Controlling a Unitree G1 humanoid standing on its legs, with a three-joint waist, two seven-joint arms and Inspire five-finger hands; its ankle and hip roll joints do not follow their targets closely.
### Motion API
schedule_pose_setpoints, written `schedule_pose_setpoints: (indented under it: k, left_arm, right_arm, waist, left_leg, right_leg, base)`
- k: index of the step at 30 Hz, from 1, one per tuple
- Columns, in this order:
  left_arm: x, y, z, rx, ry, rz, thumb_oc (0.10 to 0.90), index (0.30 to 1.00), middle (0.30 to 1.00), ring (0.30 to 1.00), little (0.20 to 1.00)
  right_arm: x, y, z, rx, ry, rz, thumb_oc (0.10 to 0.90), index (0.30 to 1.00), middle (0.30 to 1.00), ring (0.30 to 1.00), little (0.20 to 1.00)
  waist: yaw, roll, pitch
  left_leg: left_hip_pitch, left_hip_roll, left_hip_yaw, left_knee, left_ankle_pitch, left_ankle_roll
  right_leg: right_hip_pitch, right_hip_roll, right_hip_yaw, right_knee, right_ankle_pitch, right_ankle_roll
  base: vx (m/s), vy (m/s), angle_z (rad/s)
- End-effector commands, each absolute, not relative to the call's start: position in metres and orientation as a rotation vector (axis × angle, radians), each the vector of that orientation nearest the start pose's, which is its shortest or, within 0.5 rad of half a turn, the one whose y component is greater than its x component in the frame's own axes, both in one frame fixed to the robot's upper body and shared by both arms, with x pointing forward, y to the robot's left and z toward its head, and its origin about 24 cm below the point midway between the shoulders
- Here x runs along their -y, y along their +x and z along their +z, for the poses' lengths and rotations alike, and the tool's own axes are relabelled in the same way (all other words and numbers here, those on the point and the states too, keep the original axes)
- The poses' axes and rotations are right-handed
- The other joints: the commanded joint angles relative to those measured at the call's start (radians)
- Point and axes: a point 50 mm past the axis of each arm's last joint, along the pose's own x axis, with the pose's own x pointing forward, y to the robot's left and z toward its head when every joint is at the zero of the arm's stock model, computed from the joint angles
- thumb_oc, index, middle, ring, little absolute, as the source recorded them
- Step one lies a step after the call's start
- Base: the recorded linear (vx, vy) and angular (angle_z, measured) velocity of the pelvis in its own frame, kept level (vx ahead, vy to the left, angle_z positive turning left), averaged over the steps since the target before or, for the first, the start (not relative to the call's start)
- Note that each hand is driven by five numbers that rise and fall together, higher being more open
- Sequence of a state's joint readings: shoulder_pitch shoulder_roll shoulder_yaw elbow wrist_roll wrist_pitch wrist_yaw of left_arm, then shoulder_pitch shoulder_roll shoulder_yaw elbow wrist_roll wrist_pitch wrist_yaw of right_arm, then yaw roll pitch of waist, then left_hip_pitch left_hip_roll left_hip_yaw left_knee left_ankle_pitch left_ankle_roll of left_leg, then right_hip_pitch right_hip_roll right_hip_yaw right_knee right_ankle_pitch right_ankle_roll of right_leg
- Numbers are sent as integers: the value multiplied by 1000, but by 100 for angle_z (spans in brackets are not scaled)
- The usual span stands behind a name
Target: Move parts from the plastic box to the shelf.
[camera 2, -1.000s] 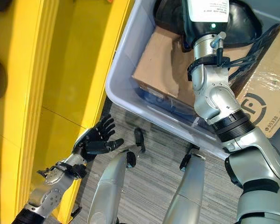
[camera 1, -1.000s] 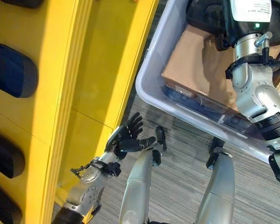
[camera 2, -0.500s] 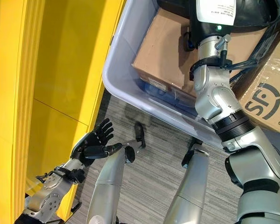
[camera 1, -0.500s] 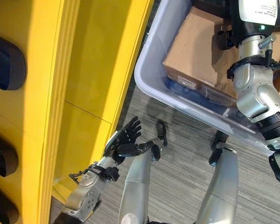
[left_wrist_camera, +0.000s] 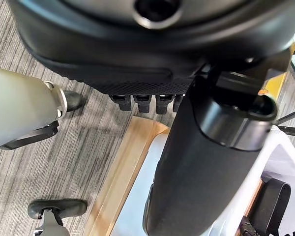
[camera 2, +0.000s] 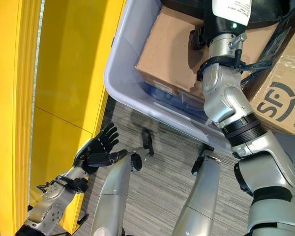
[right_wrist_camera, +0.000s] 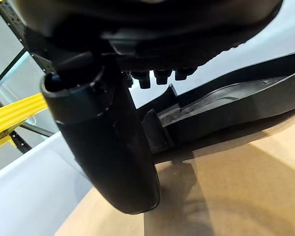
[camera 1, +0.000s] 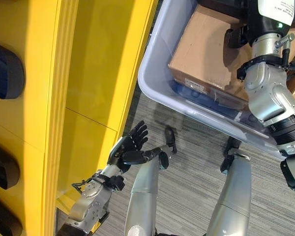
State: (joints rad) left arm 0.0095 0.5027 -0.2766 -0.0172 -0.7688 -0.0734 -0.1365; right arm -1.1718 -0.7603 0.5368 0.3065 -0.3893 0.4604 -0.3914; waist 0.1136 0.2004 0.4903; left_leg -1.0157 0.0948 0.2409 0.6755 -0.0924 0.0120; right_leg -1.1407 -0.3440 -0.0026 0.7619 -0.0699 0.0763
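Left robot hand (camera 1: 129,149) low beside yellow shelf (camera 1: 98,73), fingers spread, holding nothing, above grey carpet floor (camera 1: 191,162). Right robot hand (right_wrist_camera: 108,142) reaching into plastic box (camera 1: 155,86), above brown cardboard box (camera 1: 206,59); fingers straight, thumb extended, nothing pinched. Black moulded part (right_wrist_camera: 226,105) lies in box just past fingertips, on cardboard.

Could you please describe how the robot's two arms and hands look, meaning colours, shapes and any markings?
Both arms are silver-grey metal with rounded joint housings and black rings between segments. The right arm carries a white printed label, a small green light, a metal bolt and black cables at the wrist. The left hand is dark with slim segmented fingers. The right hand is dark too, with a thick rounded thumb.
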Motion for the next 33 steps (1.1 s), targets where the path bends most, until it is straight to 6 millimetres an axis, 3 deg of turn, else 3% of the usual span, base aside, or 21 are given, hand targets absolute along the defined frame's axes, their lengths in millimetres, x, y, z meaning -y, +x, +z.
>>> schedule_pose_setpoints:
  k: [1,19,33]
  left_arm:
    - [-177,237,67,53,-238,-397,900,1000,1000,1000,1000]
    - [-179,239,69,40,-206,-412,900,1000,1000,1000,1000]
    - [-182,238,76,32,-174,-433,900,1000,1000,1000,1000]
  right_arm:
    - [196,347,383,710,-1246,-724,900,1000,1000,1000,1000]
    - [208,364,373,490,-1281,-597,900,1000,1000,1000,1000]
    - [230,376,364,252,-1270,-510,900,1000,1000,1000,1000]
  waist:
    - [-7,97,30]
    - [4,94,30]
    - [19,89,30]
  left_leg:
    - [31,-25,-135,-67,-35,-48]
    - [-13,-25,-154,-51,-33,-49]
    - [-28,-22,-170,-36,-35,-48]
  right_leg:
    - [37,81,-33,176,-251,-76]
    - [3,81,-35,201,-259,-79]
    - [-3,73,-48,213,-261,-81]
  base:
    - [0,0,0]
    - [5,-22,1]
    - [1,-21,1]
